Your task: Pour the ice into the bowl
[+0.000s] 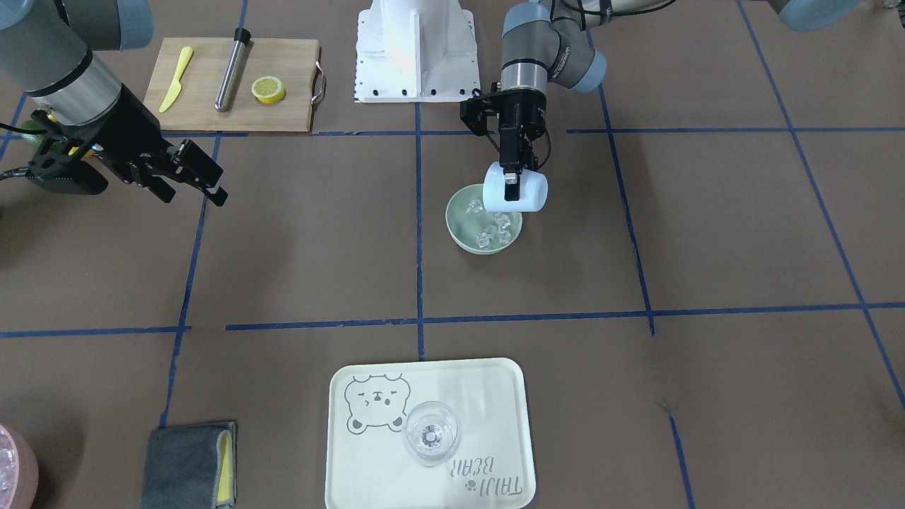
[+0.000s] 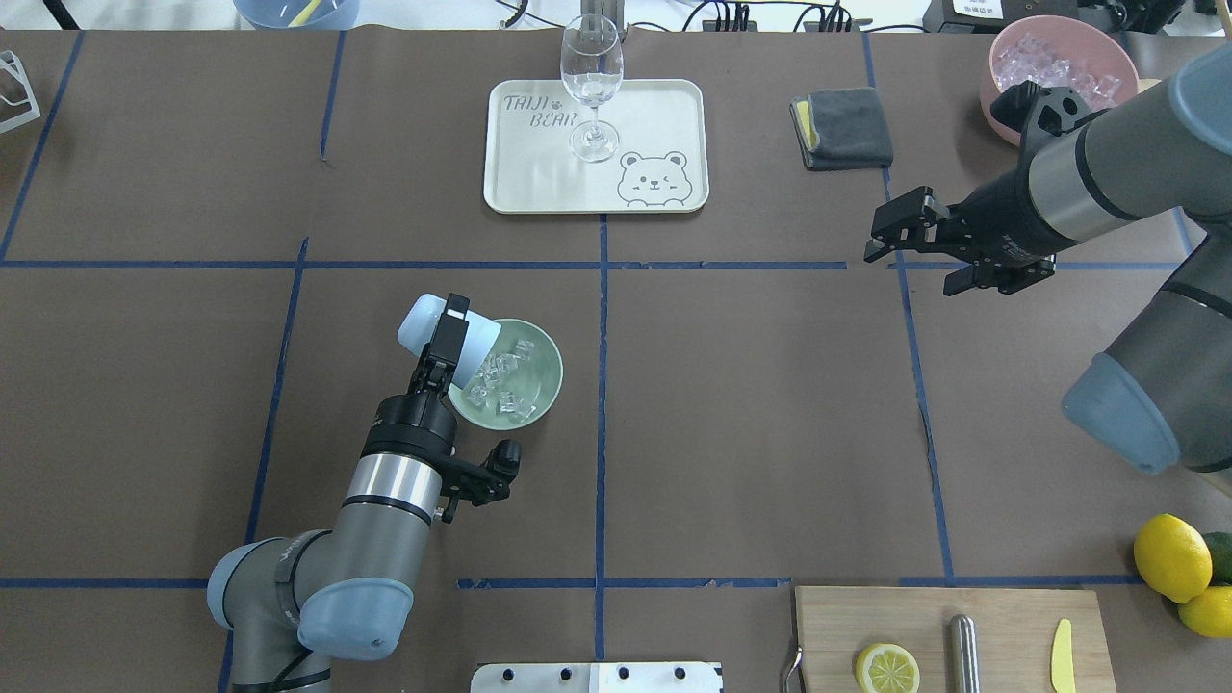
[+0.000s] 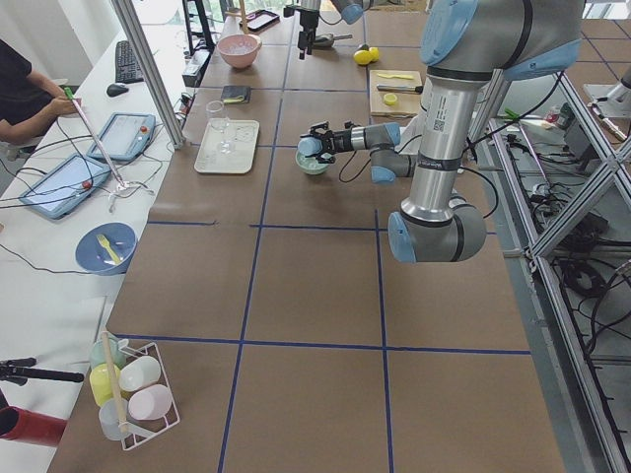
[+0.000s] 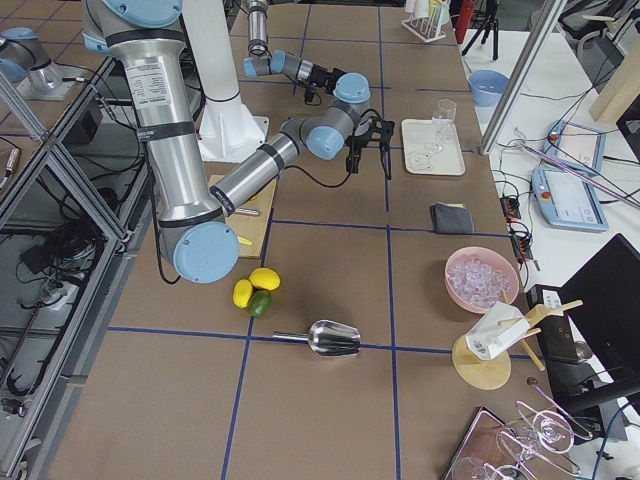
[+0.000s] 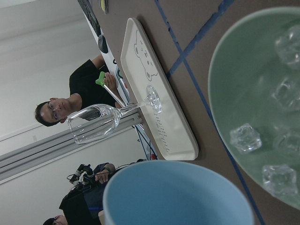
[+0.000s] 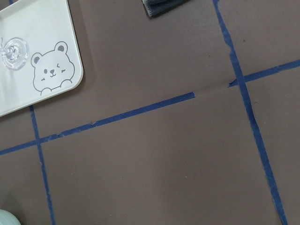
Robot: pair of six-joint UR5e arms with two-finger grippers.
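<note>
Several ice cubes [image 2: 500, 381] in bowl [image 2: 541, 370] | tilted cup [image 2: 418, 327] hides bowl rim | left tool [image 2: 452, 333] grasping cup | right tool [image 2: 882, 241] released

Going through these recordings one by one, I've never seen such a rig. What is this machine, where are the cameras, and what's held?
A two-armed robot works at a paper-covered table. Four fixed cameras look from overhead, the front and both ends; two ride on the wrists. The left tool grips a light blue cup tipped over the mint-green bowl, where ice cubes lie. The right tool hangs open and empty. Nearby: a tray with a wine glass, a grey cloth, a cutting board.
</note>
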